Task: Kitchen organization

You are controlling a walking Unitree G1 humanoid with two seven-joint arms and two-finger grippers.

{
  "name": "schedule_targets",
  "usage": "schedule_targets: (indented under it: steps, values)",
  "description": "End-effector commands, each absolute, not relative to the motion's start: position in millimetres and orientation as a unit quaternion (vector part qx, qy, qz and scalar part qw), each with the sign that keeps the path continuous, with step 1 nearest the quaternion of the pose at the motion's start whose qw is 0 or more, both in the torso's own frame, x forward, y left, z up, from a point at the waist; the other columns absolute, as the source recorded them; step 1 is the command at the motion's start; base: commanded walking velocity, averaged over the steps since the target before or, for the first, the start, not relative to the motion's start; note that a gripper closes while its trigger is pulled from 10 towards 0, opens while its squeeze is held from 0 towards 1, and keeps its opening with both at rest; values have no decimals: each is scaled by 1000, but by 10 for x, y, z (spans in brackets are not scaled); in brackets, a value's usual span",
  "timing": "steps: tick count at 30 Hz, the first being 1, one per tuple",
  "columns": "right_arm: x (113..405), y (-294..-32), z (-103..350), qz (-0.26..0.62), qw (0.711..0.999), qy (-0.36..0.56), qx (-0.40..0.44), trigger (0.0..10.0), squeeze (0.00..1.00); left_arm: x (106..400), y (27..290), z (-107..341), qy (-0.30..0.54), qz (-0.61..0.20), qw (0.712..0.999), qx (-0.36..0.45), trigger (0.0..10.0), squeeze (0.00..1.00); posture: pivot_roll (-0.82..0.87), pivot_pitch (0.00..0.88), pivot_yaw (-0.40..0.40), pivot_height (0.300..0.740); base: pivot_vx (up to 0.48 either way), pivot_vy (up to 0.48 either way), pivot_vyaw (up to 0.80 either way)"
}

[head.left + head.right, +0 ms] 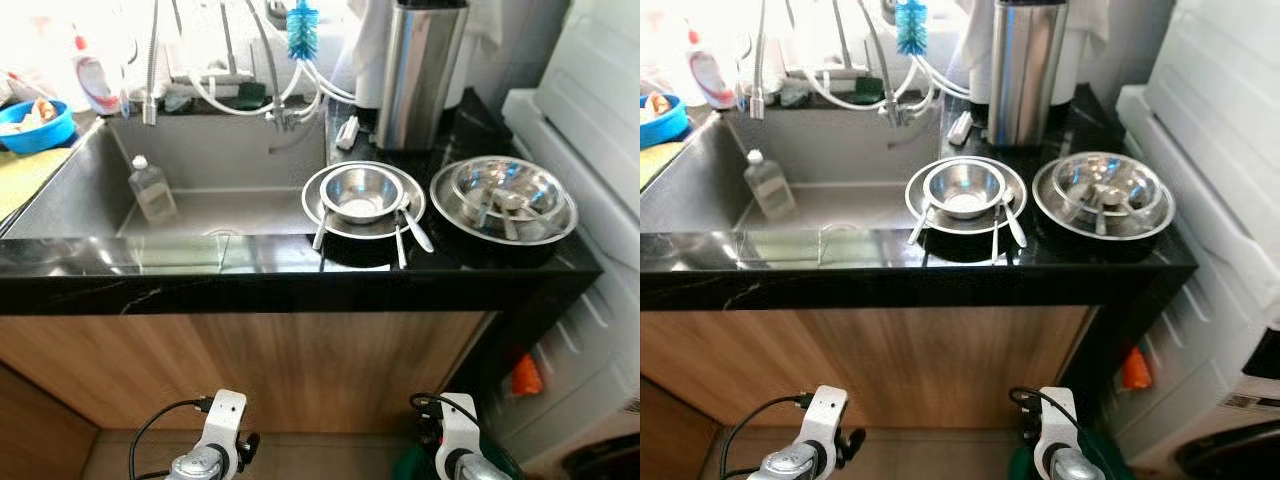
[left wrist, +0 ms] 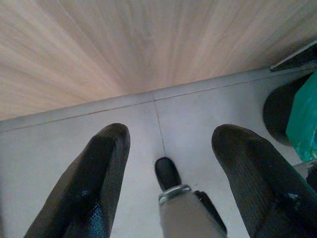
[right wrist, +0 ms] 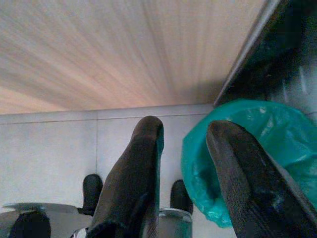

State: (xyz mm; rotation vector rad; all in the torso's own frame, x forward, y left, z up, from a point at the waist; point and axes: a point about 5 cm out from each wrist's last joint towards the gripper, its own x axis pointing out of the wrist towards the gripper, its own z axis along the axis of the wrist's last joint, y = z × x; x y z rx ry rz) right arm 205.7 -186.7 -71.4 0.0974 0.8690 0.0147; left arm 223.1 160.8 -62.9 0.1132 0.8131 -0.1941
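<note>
On the glossy black stone counter (image 1: 300, 285) just right of the sink sits a round steel plate (image 1: 363, 200) with a small, deep steel bowl (image 1: 360, 192) nested on it, its inside polished and bright; a few slim steel utensils (image 1: 415, 232) lean across the plate's rim and reach toward the counter's front edge. Just beside it to the right is a wider, shallow steel dish (image 1: 503, 200), mirror-shiny, with more cutlery lying inside. Behind both stands a tall brushed-steel cylinder (image 1: 419, 70). The sink (image 1: 70, 190) is a matte grey rectangular basin, and a clear plastic bottle (image 1: 151, 189) leans in it near the back wall; hoses and a blue bristle brush (image 1: 302, 30) hang above, and a blue bowl (image 1: 38, 125) rests on the far left. Below the counter runs a flat cabinet front (image 1: 250, 370) of pale wood grain. My arms hang low before that cabinet, well apart from the dishes. My left gripper (image 2: 168, 168) points down at the smooth grey floor tiles (image 2: 59, 144), its two textured black fingers spread wide with nothing between them. My right gripper (image 3: 183, 163) hangs the same way, fingers parted and holding nothing, above a crinkled teal plastic bag (image 3: 277, 134) beside the cabinet's dark end.
</note>
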Motion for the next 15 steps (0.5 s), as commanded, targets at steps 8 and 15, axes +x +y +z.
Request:
schedule_targets:
  steps: [8,15]
  values:
    - [2070,-1840,-710,9,907,418,55,10000,0,2183,1658,-659,407,-86,908,49,10000,0,-85,0,30,740,0,0,0]
    - [2069,-1845,-710,10,907,418,51,10000,0,2172,1660,-665,409,-86,907,48,10000,0,-84,0,29,740,0,0,0]
